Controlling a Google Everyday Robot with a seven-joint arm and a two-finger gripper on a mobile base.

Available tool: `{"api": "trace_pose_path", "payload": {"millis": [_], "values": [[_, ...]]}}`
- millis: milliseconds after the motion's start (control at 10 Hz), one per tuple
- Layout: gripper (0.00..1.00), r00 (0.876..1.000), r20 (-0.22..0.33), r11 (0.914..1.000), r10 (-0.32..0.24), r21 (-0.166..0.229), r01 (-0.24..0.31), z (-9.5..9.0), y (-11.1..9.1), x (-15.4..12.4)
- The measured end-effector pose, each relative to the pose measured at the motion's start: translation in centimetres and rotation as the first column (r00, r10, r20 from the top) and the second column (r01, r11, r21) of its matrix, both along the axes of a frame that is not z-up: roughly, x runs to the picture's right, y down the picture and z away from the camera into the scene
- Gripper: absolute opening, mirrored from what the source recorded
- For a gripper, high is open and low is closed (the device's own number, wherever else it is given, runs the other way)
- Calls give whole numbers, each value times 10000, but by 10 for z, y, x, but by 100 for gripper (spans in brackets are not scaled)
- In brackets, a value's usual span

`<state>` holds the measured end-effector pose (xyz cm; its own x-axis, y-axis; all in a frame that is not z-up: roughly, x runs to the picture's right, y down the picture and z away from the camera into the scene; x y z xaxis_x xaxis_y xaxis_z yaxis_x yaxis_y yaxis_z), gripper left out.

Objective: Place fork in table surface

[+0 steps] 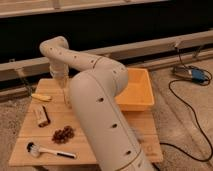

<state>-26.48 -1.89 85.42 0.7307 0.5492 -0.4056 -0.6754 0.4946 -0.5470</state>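
A white robot arm point(95, 95) reaches to the upper left of the frame, its gripper point(65, 93) low over the table surface point(30, 132), apparently letting go of a barely visible fork point(66, 99), which could land awkwardly if released tilted.

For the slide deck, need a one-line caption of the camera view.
Robot arm reaches over the table surface, hand lowered near its back left, beside the orange tub.
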Motion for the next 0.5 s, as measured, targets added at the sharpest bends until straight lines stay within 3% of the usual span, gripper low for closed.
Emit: {"api": "trace_pose_path", "payload": {"millis": [300, 500], "values": [[47, 9986, 9, 9963, -532, -672, 531, 16, 27, -11], [68, 9980, 83, 9949, -623, -793, 628, 16, 28, -12]]}}
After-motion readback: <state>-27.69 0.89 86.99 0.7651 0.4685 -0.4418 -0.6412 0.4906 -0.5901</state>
